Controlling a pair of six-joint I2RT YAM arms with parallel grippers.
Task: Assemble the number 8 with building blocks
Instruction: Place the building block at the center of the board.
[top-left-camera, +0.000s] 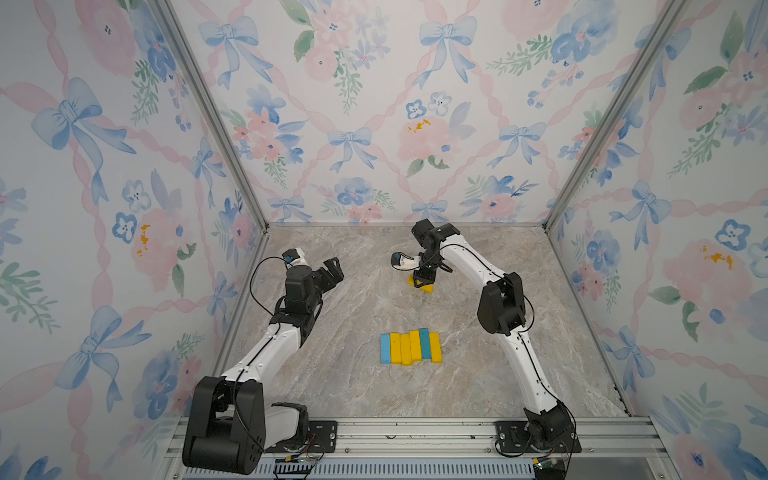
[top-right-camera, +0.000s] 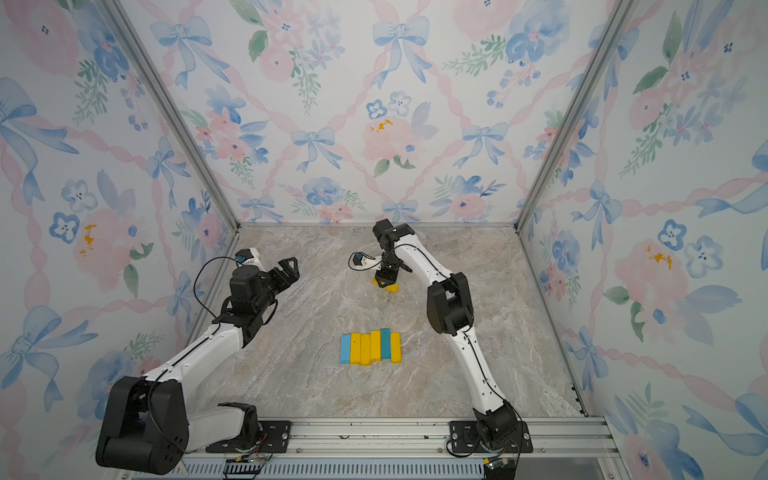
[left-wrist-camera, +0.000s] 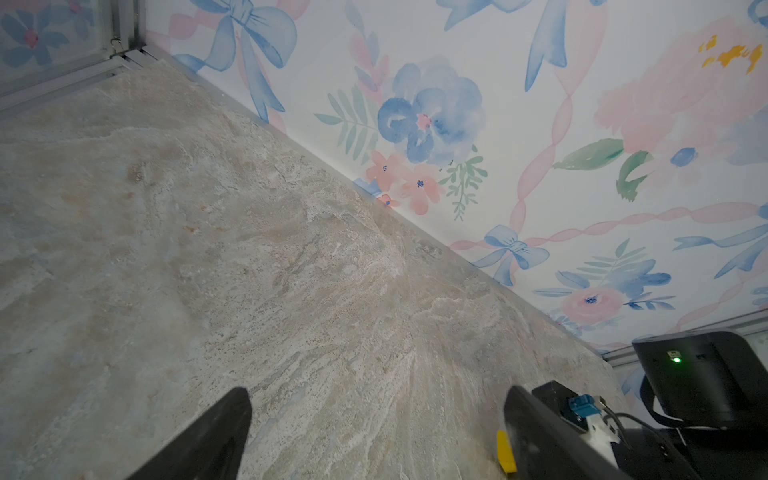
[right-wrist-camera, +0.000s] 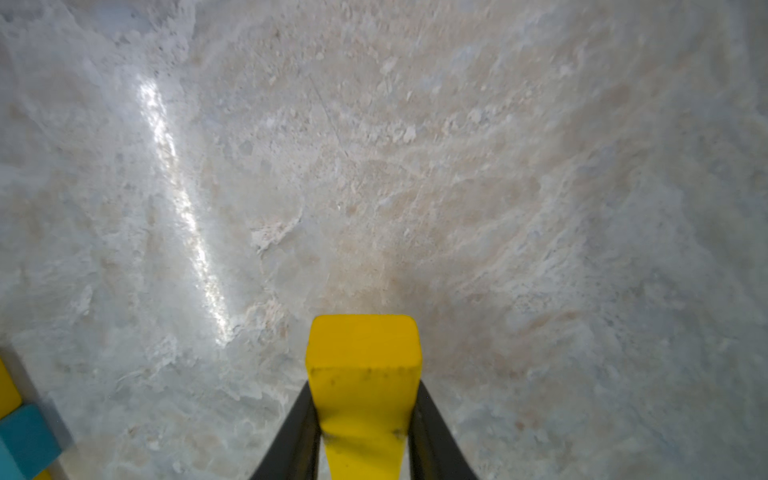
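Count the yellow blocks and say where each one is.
5 yellow blocks. Four lie in the row: second, third, fourth and sixth counting from its light blue block. The fifth is clamped in the right gripper. None looks hidden.

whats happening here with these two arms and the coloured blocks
The right gripper is shut on one yellow block, low over the far part of the table. The other six blocks, four yellow, one light blue, one teal, lie side by side in a row nearer the front. The left gripper is open and empty, off to the side. No 8 yet.
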